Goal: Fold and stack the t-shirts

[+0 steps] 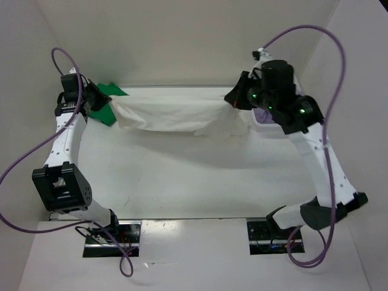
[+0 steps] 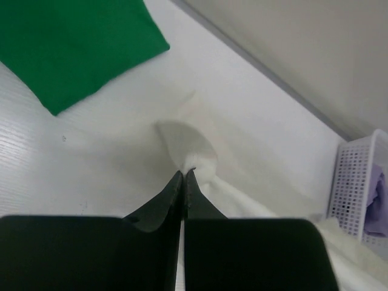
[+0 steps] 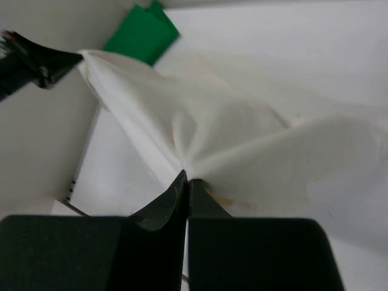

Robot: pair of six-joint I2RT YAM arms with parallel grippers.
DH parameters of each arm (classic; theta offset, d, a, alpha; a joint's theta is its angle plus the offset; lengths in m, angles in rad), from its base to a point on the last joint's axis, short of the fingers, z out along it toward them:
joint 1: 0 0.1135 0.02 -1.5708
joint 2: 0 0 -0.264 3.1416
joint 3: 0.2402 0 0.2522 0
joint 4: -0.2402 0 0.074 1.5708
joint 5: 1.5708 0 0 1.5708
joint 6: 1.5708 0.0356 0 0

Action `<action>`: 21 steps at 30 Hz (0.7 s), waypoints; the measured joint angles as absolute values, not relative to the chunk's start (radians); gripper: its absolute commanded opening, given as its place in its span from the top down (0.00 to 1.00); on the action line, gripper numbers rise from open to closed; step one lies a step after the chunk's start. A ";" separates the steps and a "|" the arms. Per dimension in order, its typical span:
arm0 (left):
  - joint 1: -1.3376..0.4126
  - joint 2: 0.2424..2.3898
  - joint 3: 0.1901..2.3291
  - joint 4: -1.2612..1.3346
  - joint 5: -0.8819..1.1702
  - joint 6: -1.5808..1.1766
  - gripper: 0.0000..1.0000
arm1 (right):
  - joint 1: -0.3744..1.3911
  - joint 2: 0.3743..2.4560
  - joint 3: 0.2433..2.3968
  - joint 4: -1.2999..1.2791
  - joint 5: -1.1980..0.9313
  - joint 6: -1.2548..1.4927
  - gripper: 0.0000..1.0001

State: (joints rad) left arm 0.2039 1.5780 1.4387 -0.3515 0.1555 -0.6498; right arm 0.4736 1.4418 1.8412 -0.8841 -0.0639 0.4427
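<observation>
The cream-white t-shirt [image 1: 176,115] hangs stretched between the two arms. One edge is pinched in the left gripper [image 2: 183,174] and the other in the right gripper [image 3: 185,179], both clamped tight on cloth, with the body sagging below and between them toward the table [image 1: 182,176]. The green t-shirt [image 2: 73,42] lies folded just beyond the left gripper's tips, to their left; the lavender t-shirt [image 2: 379,209] sits in the mesh basket [image 2: 354,176], off to its right. The danger, I'd say: each hold looks like a thin pinch, so pulling harder could slip a corner free. An uneven descent could also lay the shirt down creased, or drape it over the green one.
</observation>
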 measured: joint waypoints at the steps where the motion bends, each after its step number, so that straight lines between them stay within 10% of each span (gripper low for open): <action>1: 0.214 1.558 1.444 -0.354 0.160 -0.656 0.98 | 0.470 1.401 1.862 -0.892 -0.065 0.443 1.00; 11: 0.227 1.551 1.429 -0.348 0.178 -0.661 0.98 | 0.437 1.409 1.724 -0.839 -0.116 0.425 1.00; 21: 0.218 1.852 1.386 -0.344 0.160 -0.658 0.96 | 0.318 1.932 1.505 -0.689 -0.156 0.401 1.00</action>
State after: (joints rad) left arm 0.2176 1.8523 1.3861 -0.3435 0.1604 -0.6579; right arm 0.3183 1.9324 1.5055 -0.6888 -0.1558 0.4011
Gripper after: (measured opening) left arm 0.033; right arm 0.005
